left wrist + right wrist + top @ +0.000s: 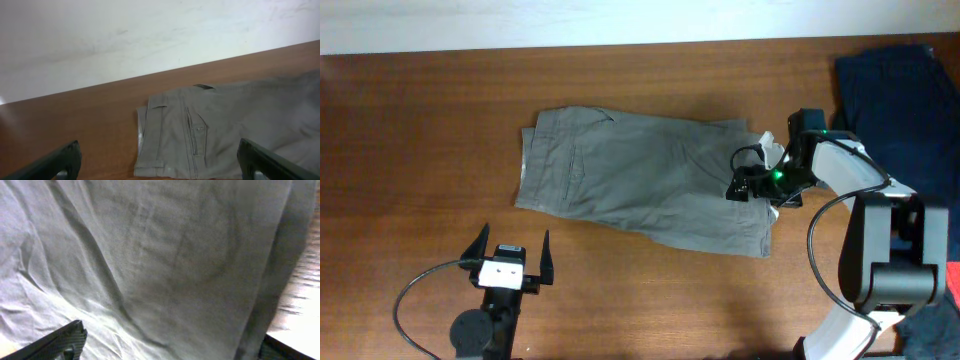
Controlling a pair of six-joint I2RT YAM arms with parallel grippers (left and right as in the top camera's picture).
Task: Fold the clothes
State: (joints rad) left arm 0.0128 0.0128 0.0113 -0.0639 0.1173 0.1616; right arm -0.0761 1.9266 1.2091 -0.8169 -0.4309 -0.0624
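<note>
The grey-khaki shorts [640, 185] lie spread flat mid-table, waistband to the left and leg hems to the right. My right gripper [736, 186] is low over their right end, near the hems. In the right wrist view its fingers [170, 350] are wide apart with wrinkled grey cloth [165, 260] filling the space between them. My left gripper [515, 242] is open and empty near the front edge, a little short of the waistband corner. The left wrist view shows the waistband, belt loop and stitched pocket [195, 135] ahead of its open fingers [160, 167].
A navy-blue garment [900, 95] lies at the back right corner. A dark garment [932, 330] and a red item [953, 280] sit at the right edge beside the right arm's base. A pale wall [150, 35] runs behind the table's far edge.
</note>
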